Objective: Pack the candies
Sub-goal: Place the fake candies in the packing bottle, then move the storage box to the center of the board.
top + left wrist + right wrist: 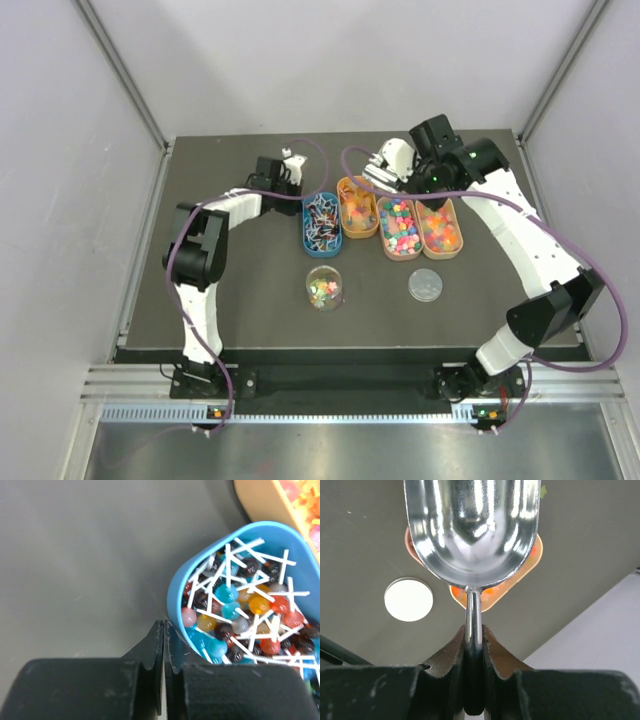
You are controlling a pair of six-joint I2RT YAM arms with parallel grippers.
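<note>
The candies fill four oval trays in a row: lollipops in the blue tray (321,222) (240,605), and small mixed sweets in three orange trays (399,228). More candies lie in a clear jar (324,289). My left gripper (288,178) (164,630) is shut on nothing, just left of the blue tray's far end. My right gripper (400,165) (474,630) is shut on the handle of a metal scoop (472,530) (373,177). The scoop's bowl is empty and hangs over an orange tray (492,591).
The jar's round lid (425,284) (408,599) lies flat on the dark table, right of the jar. Another orange tray (260,500) sits next to the blue one. White walls enclose the table on three sides.
</note>
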